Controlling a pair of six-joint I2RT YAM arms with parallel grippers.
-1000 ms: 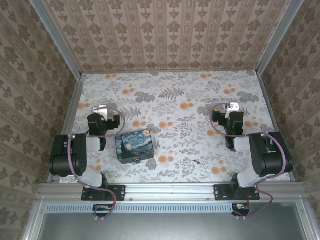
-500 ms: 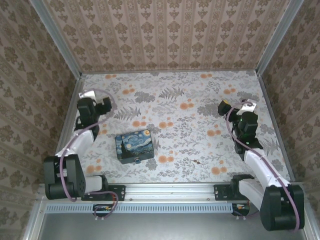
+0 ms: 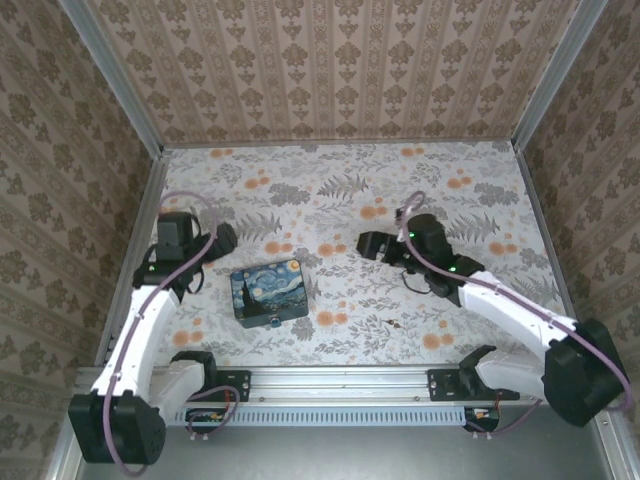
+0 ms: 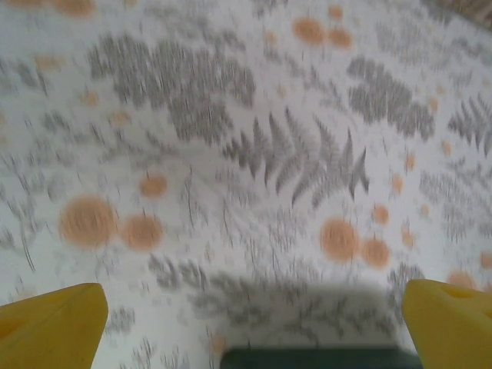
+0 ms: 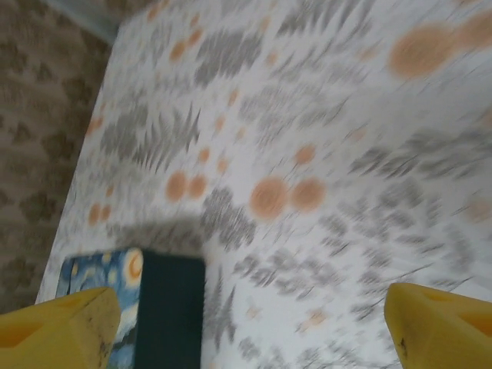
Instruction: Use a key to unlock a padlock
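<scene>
Padlock (image 3: pixel 272 322) and key (image 3: pixel 390 322) lie nearest the arm bases. The tiny blue padlock sits against the near side of the Starry Night box (image 3: pixel 268 291). The thin dark key rests well to its right on the floral table (image 3: pixel 330 200), apart from both grippers. None of the three has shifted since half a second ago. The box is shut, so its inside is hidden.

Just beyond the box, the left gripper (image 3: pixel 221 240) has come nearer from the far-left corner of the table and now hovers off the box's far-left corner. In the left wrist view its yellow fingers (image 4: pixel 50 323) stand wide apart over the table.

The right gripper (image 3: pixel 368 244) has swung from the right wall to mid-table, right of the box. Its yellow fingers (image 5: pixel 438 327) are likewise spread, and the box shows at the lower left of the right wrist view.
</scene>
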